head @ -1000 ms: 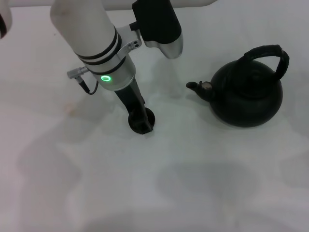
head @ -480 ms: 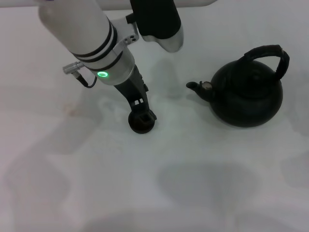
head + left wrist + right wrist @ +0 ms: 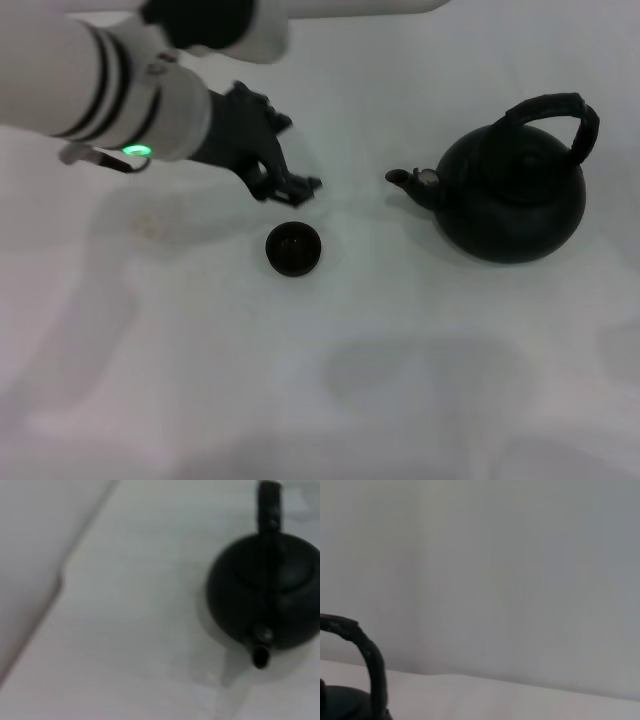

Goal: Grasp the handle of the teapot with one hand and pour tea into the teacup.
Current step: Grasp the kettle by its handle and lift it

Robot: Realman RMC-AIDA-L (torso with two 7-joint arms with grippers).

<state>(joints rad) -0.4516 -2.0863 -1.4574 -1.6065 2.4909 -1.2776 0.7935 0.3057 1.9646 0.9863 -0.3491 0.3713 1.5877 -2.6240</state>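
White tabletop (image 3: 420, 400): left gripper (image 3: 290, 185), empty, fingers nearly wide open, hovers beside teacup (image 3: 293, 248); a careless swing toward the teapot (image 3: 510, 195) handle (image 3: 560, 110) could topple it.

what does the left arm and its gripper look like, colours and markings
The left arm is a thick white cylinder with two black bands near the wrist, then a silvery collar carrying a glowing green ring light and a small plug. The left gripper is black, angular and fairly slim.

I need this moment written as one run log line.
left gripper: above and behind teacup, holding nothing | teapot: upright on table, handle ungrasped | right gripper: unseen | pour: not started
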